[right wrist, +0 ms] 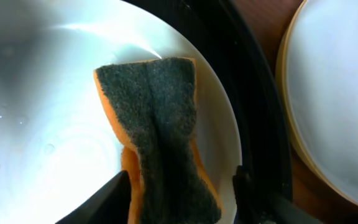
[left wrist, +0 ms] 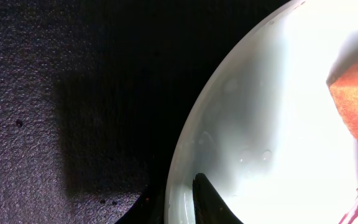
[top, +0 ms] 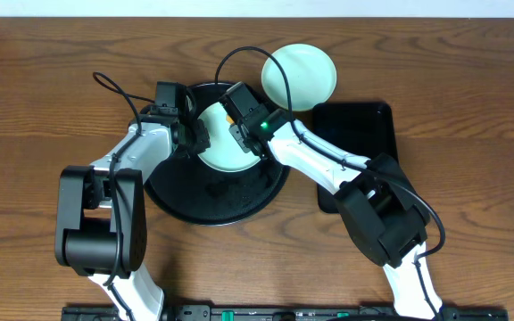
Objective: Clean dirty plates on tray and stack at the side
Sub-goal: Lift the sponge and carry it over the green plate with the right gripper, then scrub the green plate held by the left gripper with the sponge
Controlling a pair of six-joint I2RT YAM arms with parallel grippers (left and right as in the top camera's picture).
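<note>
Scrubbing seems the step in hand: the right gripper (right wrist: 179,186) stands released, jaws apart around the orange sponge with a dark scouring face (right wrist: 151,106), which lies on the pale mint round plate (top: 221,152) on the glossy round black tray (top: 212,201). The left gripper (top: 194,135) has 1 fingertip (left wrist: 210,199) on each side of the plate's rim; I cannot tell if it grips. The next move probably calls for re-gripping the sponge.

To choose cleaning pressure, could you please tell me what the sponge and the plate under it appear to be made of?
The sponge: soft orange foam with a dark fibrous scouring layer, pinched at the waist. The plate: glossy, pale; bright highlights suggest glazed ceramic or melamine, unclear which.
</note>
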